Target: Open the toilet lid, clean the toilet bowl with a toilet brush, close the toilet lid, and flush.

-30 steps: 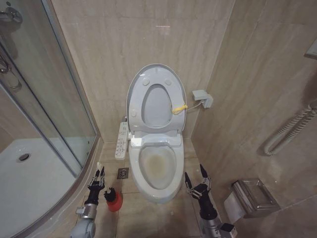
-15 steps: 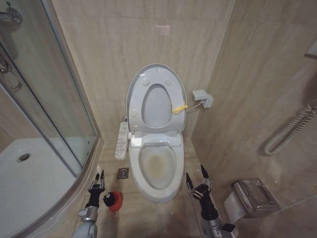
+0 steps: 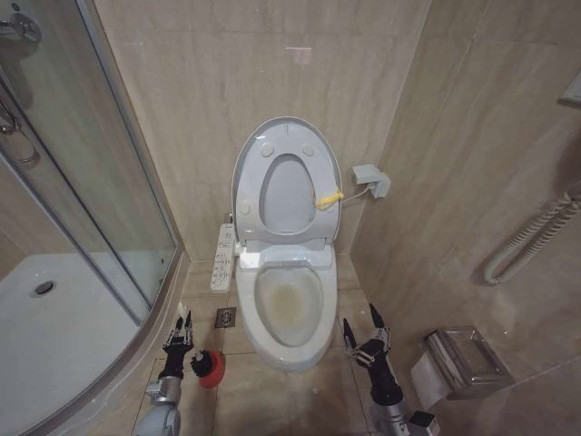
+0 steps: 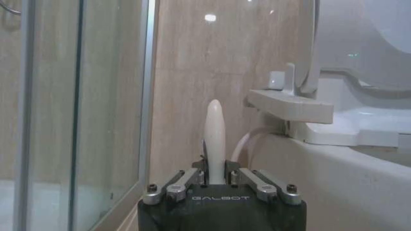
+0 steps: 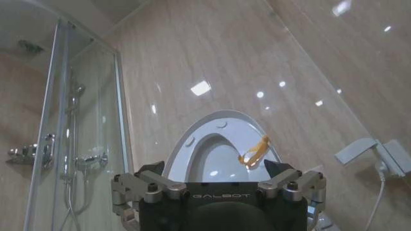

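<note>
Beside left gripper (image 3: 180, 329), toilet brush (image 3: 206, 366)

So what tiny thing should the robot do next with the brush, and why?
Probably lower the toilet brush into the red cup and let it go. The left claw is shut on its white handle, the bristles sit at the red cup, and the toilet lid stands open.
</note>
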{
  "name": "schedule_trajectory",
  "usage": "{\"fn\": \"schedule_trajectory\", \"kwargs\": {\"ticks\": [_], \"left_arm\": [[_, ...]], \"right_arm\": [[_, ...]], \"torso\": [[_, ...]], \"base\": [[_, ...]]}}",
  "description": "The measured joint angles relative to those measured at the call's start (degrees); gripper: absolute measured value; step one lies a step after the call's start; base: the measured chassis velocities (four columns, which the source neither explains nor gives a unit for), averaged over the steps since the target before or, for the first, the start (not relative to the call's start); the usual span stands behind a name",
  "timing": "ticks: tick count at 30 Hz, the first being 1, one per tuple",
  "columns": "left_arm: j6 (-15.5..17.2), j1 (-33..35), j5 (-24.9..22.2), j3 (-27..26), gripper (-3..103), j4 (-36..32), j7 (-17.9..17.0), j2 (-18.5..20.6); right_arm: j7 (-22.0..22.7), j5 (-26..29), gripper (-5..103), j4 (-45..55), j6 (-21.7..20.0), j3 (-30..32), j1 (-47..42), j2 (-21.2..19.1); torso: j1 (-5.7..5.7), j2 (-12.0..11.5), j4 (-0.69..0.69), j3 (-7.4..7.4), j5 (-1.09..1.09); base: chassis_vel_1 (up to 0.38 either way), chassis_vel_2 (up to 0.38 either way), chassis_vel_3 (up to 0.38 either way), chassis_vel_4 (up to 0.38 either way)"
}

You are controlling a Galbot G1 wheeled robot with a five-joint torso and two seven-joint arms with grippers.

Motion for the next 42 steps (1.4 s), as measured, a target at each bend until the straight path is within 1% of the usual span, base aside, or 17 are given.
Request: {"fn": "schedule_trajectory", "kwargs": {"ticks": [5,13,18,30,35,37,42], "left_arm": [[0.01,-0.88,0.29,-0.07,18,1.13,0.10,-0.24],[0.03,-2.55,0.56,0.16,18,3.72,0.20,-0.76],[0.07,-3.33,0.44,0.81,18,4.02,0.18,-1.59],[0.11,-4.31,1.38,1.17,18,6.06,-0.04,-1.86],[0.13,-4.01,2.34,1.18,18,6.23,-0.96,-2.28],[0.18,-3.36,3.23,1.17,18,6.23,-2.12,-2.49],[0.22,-2.70,3.78,0.97,18,6.21,-3.20,-2.38]], "right_arm": [[-0.33,0.55,100,-0.41,0.10,0.01,0.04,-0.30],[-0.61,1.10,100,-1.19,0.16,0.12,0.57,-0.61],[-0.61,1.09,100,-1.82,0.16,-0.11,1.16,-0.62],[-0.66,1.42,100,-2.94,0.15,-0.10,1.79,-1.05],[-0.97,1.75,100,-3.19,0.15,-0.11,1.76,-1.19],[-1.09,1.95,100,-3.25,0.16,-0.09,1.73,-1.32],[-1.14,2.04,100,-3.25,0.18,-0.08,1.65,-1.50]], "torso": [[0.00,0.00,-0.02,0.00,-0.01],[0.00,0.00,-0.01,0.00,0.00],[0.00,0.00,-0.02,0.00,-0.01],[0.00,0.00,-0.01,0.00,0.00],[0.00,0.00,-0.02,0.00,0.00],[0.00,0.00,-0.01,0.00,-0.01],[0.00,0.00,-0.01,0.00,-0.01]], "base": [[0.000,0.000,0.000,0.000],[0.000,0.000,0.000,0.000],[0.000,0.000,0.000,0.000],[0.000,0.000,0.000,0.000],[0.000,0.000,0.000,0.000],[0.000,0.000,0.000,0.000],[0.000,0.000,0.000,0.000]]}}
